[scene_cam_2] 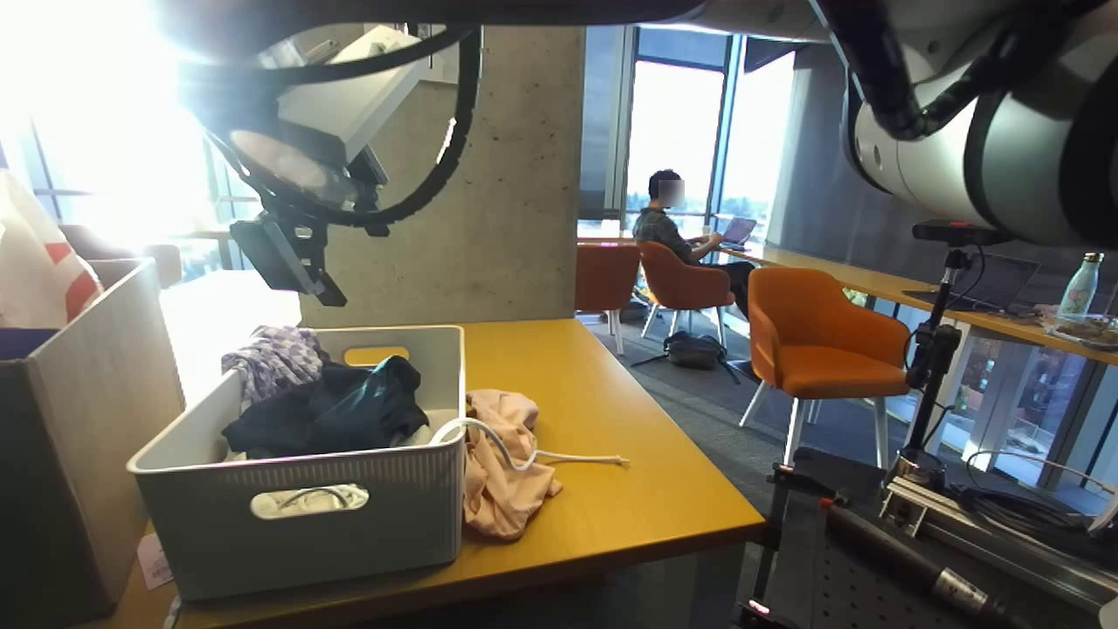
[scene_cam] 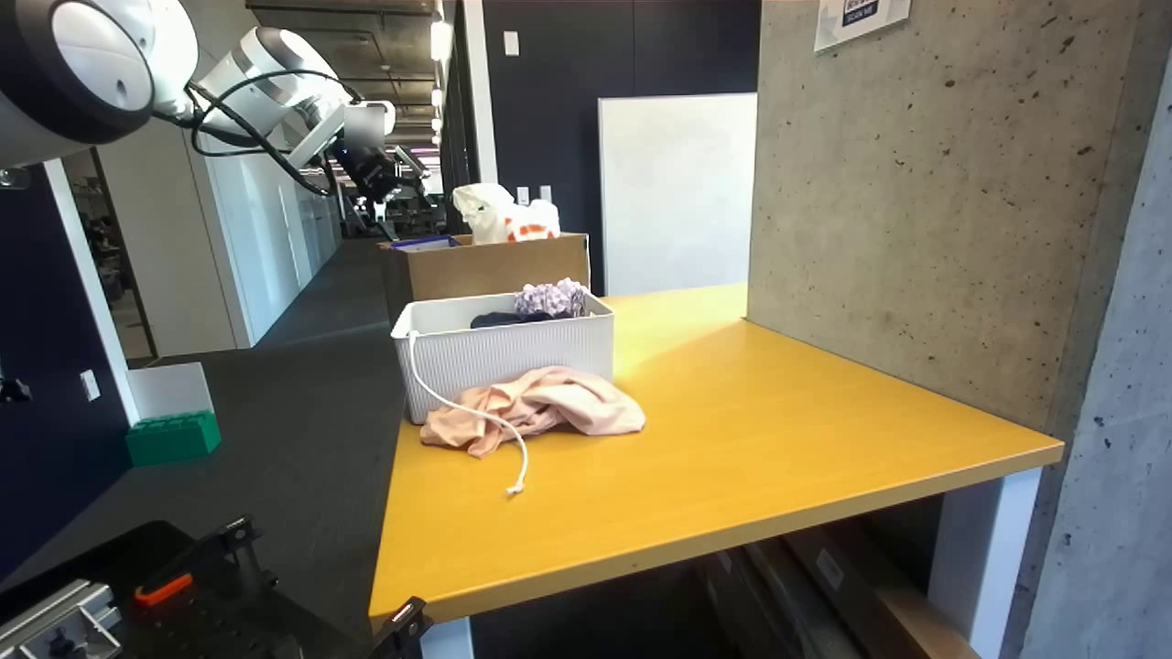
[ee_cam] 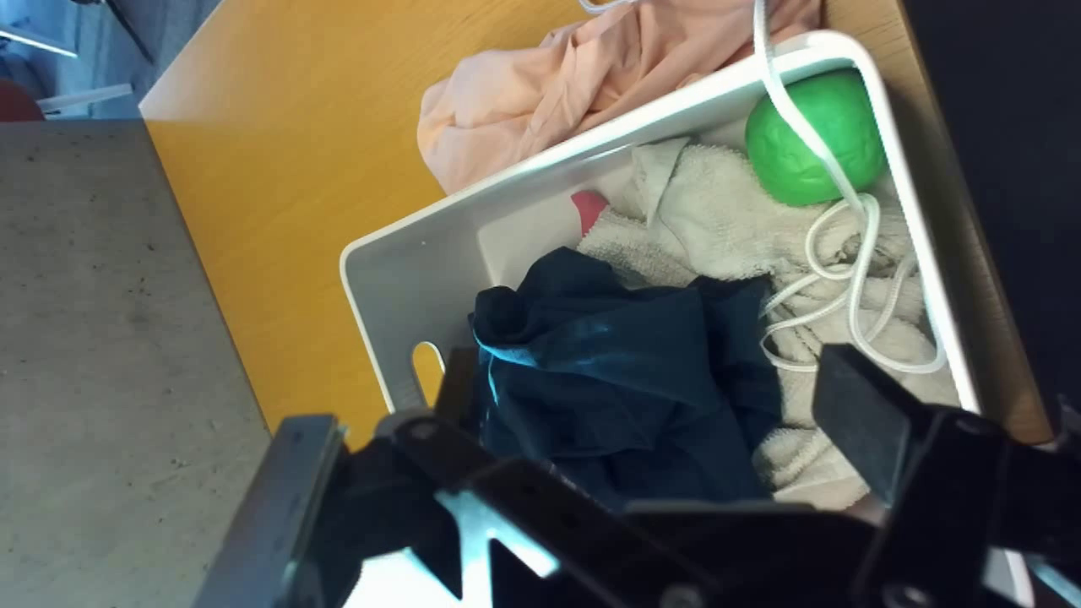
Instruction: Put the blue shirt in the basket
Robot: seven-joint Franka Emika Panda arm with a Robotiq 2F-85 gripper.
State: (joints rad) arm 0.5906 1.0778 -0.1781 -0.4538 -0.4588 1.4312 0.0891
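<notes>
blue shirt [ee_cam: 625,363] is in the basket [scene_cam_2: 314,559]. very dark navy, bunched up, lighter teal sheen on one fold. lies partly over the beige towel [ee_cam: 718,203], toward the basket end nearer the concrete pillar [scene_cam_2: 524,192].

claw [ee_cam: 657,397] is wide: pads well apart in wrist view, shirt showing between them, lower down. in both exterior views it hangs higher than the basket rim.

also in the basket: green ball [ee_cam: 844,118] in a corner, with a white cord [ee_cam: 762,34] crossing in front of it; small red patch [ee_cam: 589,211] by the long wall, cannot tell what it is. purple-and-white cloth [scene_cam_2: 279,362] sits up over the rim, next to the shirt. cord loops on the towel, runs over the rim, and an end lies on the table [scene_cam: 778,439].

pink cloth [scene_cam: 586,403] is outside, crumpled on the table right along the basket's long side, cord across it in both exterior views.

basket is upright, near the table edge. cardboard box [scene_cam: 504,270] just beside it, white bag [scene_cam: 485,210] with red-orange marks sticking out the top. cannot tell if box and basket touch.

background: seated man [scene_cam_2: 659,229] at a laptop [scene_cam_2: 739,232], orange chair [scene_cam_2: 821,371] nearer the camera.
</notes>
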